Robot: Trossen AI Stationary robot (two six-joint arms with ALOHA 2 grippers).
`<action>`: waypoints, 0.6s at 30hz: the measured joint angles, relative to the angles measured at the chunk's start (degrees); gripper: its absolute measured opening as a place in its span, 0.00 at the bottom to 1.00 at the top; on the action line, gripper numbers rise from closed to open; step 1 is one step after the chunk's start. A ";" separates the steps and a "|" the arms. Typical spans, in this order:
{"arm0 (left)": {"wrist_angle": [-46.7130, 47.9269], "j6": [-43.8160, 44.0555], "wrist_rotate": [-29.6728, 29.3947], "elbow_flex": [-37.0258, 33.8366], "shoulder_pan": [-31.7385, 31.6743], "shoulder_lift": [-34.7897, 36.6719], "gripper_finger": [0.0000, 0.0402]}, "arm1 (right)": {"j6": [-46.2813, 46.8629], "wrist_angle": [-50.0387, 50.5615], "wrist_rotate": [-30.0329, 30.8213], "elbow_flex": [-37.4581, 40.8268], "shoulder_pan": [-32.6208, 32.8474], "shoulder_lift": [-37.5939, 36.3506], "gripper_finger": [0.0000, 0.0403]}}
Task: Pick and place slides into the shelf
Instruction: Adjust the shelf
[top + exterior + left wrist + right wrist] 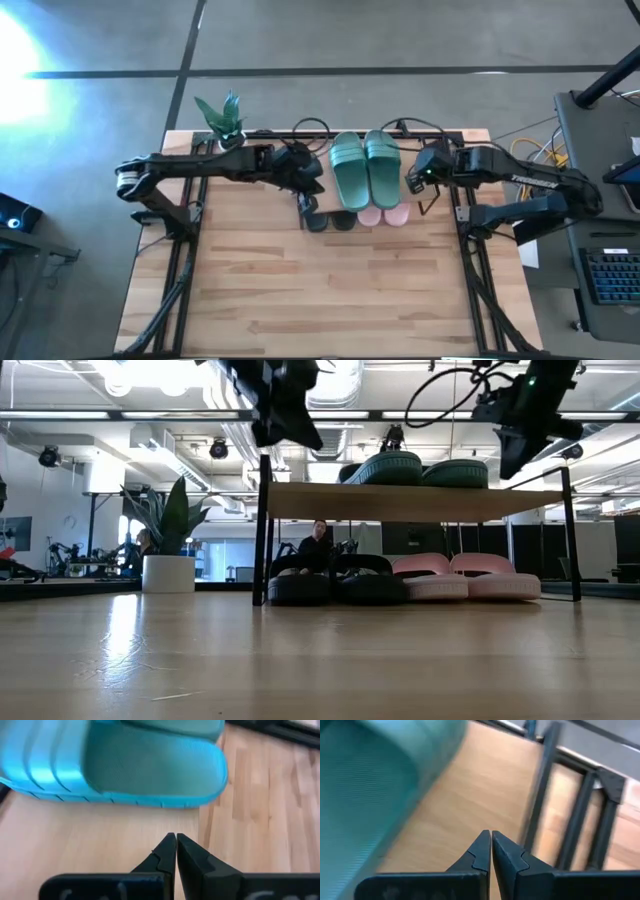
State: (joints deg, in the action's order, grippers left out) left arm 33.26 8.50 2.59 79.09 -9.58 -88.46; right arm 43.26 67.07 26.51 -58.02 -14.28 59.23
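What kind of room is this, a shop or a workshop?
Probably a robotics lab or open workshop: a wooden table with two robot arms on a concrete floor, exposed ceiling ducts, and a keyboard at a desk beside it.

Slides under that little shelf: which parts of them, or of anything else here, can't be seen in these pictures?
- Black slides and pink slides, high view: only the tips show; the shelf board and green slides cover the rest.
- Green slides, low view: just their front ends show above the board's edge.
- Person, low view: small, far off, partly behind the black slides.
- Right wrist view: the green slide is blurred and cut off by the edge.
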 joint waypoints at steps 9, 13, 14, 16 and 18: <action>7.85 3.89 -0.17 -1.44 0.28 4.51 0.00 | 4.30 15.08 0.80 -0.33 -3.84 -4.55 0.02; 9.34 6.56 -0.93 -4.43 0.82 6.93 0.00 | 6.65 19.11 0.71 -0.30 -4.05 -6.86 0.02; 9.80 7.69 -1.77 -5.01 0.96 7.45 0.00 | 7.07 19.72 0.66 -0.30 -4.05 -7.37 0.02; 10.36 9.64 -3.85 -6.48 1.02 9.01 0.00 | 8.21 21.23 0.59 -0.14 -4.05 -8.24 0.02; 10.45 12.10 -6.39 -7.72 1.02 11.07 0.00 | 9.55 22.44 0.53 0.32 -4.05 -8.80 0.02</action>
State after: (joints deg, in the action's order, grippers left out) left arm 43.71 20.60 -3.80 71.37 -8.56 -77.39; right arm 52.81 89.50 27.04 -57.70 -18.33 50.43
